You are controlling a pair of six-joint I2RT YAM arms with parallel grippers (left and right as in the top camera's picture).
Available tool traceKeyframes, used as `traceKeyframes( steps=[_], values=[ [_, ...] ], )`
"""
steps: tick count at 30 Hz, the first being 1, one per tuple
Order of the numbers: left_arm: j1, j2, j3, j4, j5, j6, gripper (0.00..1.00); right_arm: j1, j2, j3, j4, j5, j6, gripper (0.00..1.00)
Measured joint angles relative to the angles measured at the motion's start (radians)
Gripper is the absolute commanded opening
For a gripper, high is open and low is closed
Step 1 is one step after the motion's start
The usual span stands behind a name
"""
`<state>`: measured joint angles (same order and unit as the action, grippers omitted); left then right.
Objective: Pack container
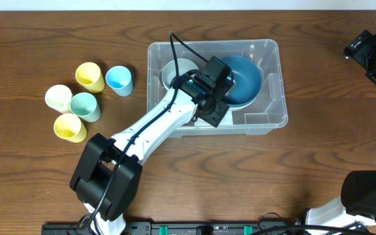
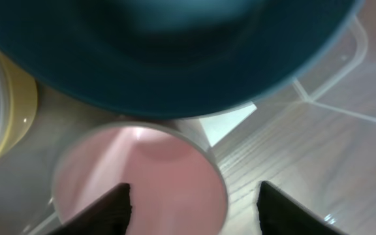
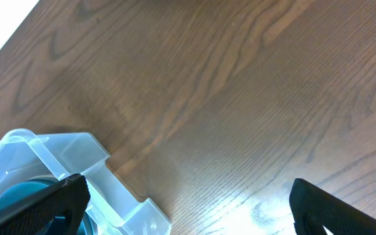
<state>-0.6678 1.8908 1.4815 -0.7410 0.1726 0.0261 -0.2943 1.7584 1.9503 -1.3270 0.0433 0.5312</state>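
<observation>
Packed: round blue bowl [image 1: 243, 78], pink cup [image 2: 142, 179] in big clear plastic container [image 1: 266, 121].
Waiting: five small cups [image 1: 85, 106].
Left hand [image 2: 193, 196]: open, holding nothing.

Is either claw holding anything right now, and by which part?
Nothing held: left claw stands open astride the pink cup rim; right claw open above the table.

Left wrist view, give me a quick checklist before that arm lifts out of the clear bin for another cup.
1. Left gripper fingers apart: ok.
2. Pink plastic cup free of both fingers: cannot tell; one finger overlaps its rim.
3. Pink cup upright inside the clear plastic rectangular container: ok.
4. Large blue bowl out of the lift path: cannot tell; it sits close beside the cup.
5. Five pastel plastic cups waiting upright on the wooden table: ok.
6. Right gripper open, outside the container: ok.
</observation>
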Motion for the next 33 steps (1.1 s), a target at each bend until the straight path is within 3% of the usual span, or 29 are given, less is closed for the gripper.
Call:
traceKeyframes(
  steps=[8,13,16,20,33],
  values=[
    [0.007,-0.037,0.011,-0.086,0.001,-0.003,0.71,0.0,0.0,0.0,0.0,0.0,0.0,0.99],
    [0.034,-0.183,0.027,-0.092,0.0,-0.003,0.72,0.0,0.0,0.0,0.0,0.0,0.0,0.99],
    [0.056,-0.291,0.047,-0.092,0.0,-0.006,0.59,0.0,0.0,0.0,0.0,0.0,0.0,0.99],
    [0.082,-0.379,0.069,-0.106,0.0,-0.002,0.56,0.0,0.0,0.0,0.0,0.0,0.0,0.99],
    [0.097,-0.19,0.047,-0.137,-0.021,0.0,0.56,0.0,0.0,0.0,0.0,0.0,0.0,0.99]
  ],
)
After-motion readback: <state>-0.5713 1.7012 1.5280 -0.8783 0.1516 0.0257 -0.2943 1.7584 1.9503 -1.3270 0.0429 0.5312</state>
